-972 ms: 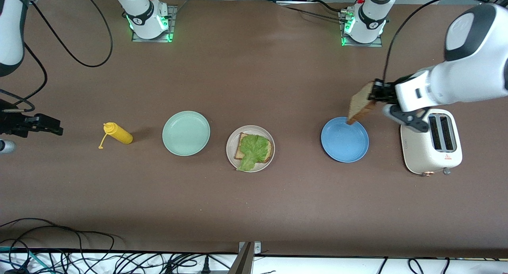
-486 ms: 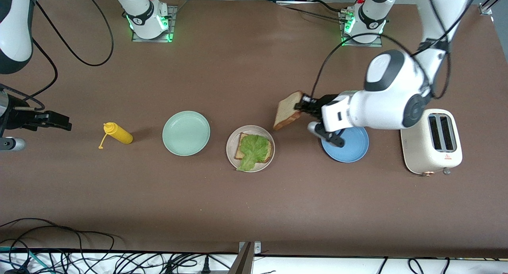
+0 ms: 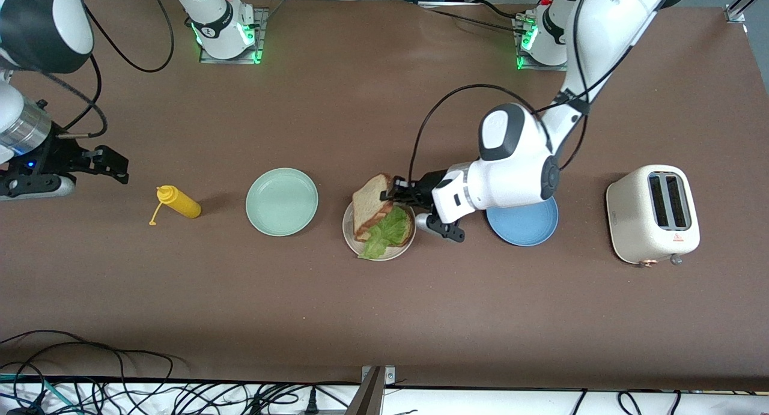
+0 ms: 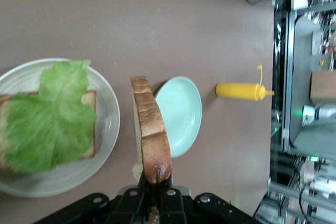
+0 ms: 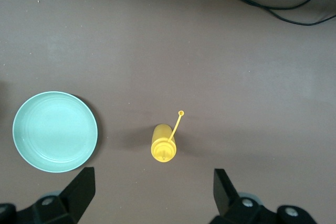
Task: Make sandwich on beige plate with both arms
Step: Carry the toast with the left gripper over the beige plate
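Note:
The beige plate (image 3: 398,251) holds one bread slice (image 3: 410,227) with a green lettuce leaf (image 3: 387,230) on it. My left gripper (image 3: 392,194) is shut on a second bread slice (image 3: 370,202) and holds it tilted on edge over the plate's rim toward the robots. In the left wrist view the held slice (image 4: 151,129) stands edge-on in my gripper (image 4: 156,182), beside the plate (image 4: 108,124), the lettuce (image 4: 47,114) and the lower slice (image 4: 90,129). My right gripper (image 3: 115,166) is open and empty over the table at the right arm's end; it also shows in the right wrist view (image 5: 152,198).
A mint-green plate (image 3: 281,201) and a yellow squeeze bottle (image 3: 178,202) lie toward the right arm's end. A blue plate (image 3: 528,226) sits partly under my left arm. A white toaster (image 3: 653,215) stands at the left arm's end. The bottle (image 5: 163,148) lies under my right gripper.
My left arm has carried the bread slice from over the blue plate to over the beige plate. My right gripper has shifted a little toward the yellow bottle.

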`<state>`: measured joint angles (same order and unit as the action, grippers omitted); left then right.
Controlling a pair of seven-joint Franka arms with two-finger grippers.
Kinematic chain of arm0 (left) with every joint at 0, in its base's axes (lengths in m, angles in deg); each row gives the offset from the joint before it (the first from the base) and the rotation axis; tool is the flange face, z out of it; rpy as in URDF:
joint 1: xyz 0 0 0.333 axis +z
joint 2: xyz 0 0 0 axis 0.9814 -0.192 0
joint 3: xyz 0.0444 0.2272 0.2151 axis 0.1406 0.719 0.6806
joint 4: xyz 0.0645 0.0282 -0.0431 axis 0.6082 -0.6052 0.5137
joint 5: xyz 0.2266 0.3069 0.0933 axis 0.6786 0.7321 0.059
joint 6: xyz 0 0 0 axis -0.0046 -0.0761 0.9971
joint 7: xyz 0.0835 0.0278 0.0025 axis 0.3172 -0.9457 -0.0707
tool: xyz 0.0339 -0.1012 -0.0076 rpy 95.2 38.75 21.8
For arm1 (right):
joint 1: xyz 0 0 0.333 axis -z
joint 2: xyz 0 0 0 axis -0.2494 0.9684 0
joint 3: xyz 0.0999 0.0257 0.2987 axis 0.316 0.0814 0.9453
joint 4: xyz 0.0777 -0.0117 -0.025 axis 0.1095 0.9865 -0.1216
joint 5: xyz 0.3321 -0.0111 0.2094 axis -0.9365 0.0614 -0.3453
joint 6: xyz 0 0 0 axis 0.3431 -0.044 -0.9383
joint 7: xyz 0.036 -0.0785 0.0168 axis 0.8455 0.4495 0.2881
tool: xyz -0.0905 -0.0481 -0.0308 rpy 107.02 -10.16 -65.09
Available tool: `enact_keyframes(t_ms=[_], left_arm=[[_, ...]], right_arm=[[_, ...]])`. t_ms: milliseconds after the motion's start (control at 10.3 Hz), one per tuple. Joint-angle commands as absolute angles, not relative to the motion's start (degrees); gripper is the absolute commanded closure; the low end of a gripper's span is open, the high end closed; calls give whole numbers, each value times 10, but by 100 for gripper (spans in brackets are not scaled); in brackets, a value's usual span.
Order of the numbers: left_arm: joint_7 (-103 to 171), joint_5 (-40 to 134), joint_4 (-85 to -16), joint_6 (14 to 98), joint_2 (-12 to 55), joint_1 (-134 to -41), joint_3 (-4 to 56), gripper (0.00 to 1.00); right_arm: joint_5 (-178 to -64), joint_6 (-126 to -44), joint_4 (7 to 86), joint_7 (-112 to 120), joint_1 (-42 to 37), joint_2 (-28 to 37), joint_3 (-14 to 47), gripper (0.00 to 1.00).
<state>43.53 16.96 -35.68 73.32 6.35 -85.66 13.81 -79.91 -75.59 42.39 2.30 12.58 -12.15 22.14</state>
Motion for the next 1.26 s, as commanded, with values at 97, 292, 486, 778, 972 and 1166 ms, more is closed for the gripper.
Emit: enact_keyframes(t_ms=[97,292,486,778,972,1166], left_arm=[[439,139,-299,741,-13,-868,141,100],[439,139,-302,741,-37,-870,142,100],[439,140,-306,741,-43,-869,144,90],[455,149,-310,739,-40,-867,160,0],[462,149,-310,739,-36,-861,160,0],[460,154,-311,733,-25,-858,170,0]], right_arm=[[-797,-770,445,9,147,-129,233,0],[-798,-773,442,9,147,-128,233,0],[-798,-772,441,14,157,-123,228,0],[-818,-772,438,16,165,-116,213,0],[-831,-772,436,10,170,-113,213,0],[-853,-772,431,10,171,-112,207,0]])
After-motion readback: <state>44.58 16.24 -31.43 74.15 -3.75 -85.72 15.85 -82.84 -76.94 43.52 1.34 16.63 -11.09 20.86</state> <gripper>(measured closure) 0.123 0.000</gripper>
